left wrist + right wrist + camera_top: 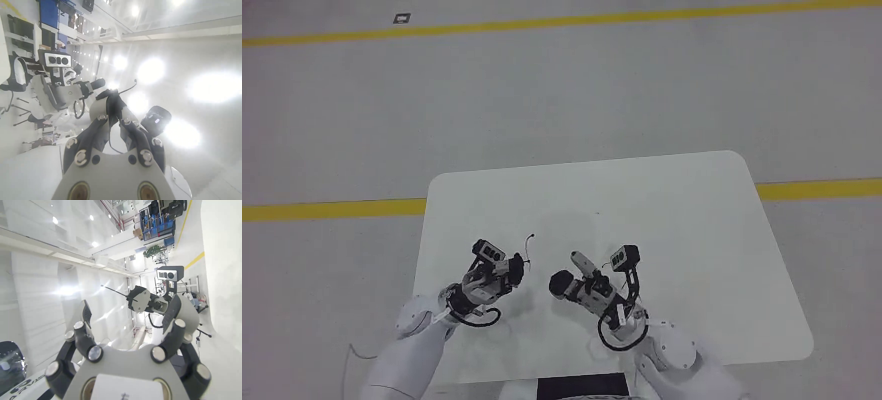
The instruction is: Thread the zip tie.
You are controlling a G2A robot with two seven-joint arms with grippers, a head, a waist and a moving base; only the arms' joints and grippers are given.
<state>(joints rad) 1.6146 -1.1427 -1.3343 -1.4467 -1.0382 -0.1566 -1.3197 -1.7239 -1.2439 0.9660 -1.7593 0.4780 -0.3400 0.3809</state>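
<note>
So the left gripper has its jaws pressed together on the zip tie, a thin black one, pinched right at the tips. In the left wrist view one end pokes out past the tips with a little nub on it. The rest of the strap runs back down between the fingers in a loose curve toward the wrist. The right wrist view gives more of a side-on look: the tie sticks out pretty straight from the left gripper. The right gripper has its jaws spread wide, holding nothing and not touching the tie. The top view sorts out the layout: both grippers hang over the middle of the table, with the left gripper just beside the right gripper and the tie pointing toward the far edge.
</note>
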